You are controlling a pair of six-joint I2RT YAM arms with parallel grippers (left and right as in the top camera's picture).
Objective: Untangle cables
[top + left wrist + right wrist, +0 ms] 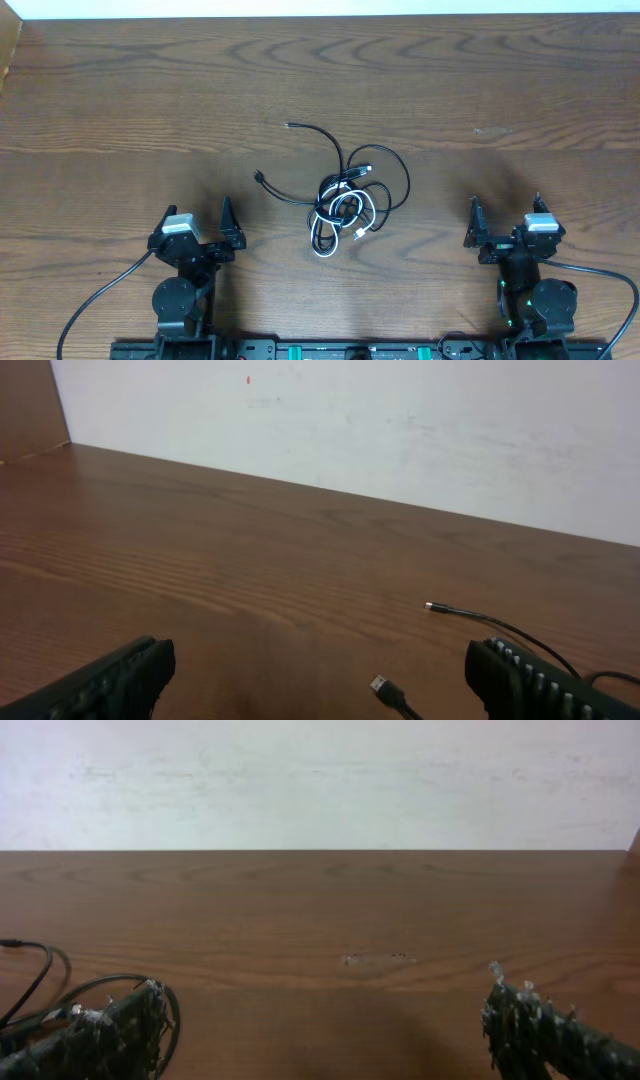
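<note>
Wooden table (pixel 150 100) bears tangled cables (pixel 346 198), crossings hard to trace.

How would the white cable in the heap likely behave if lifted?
Probably floppy: the white cable lies in loose curls, so it should sag from any grip point. It looks interwoven with the black cables, so lifting would likely drag them along. Being thin, it seems light.
</note>
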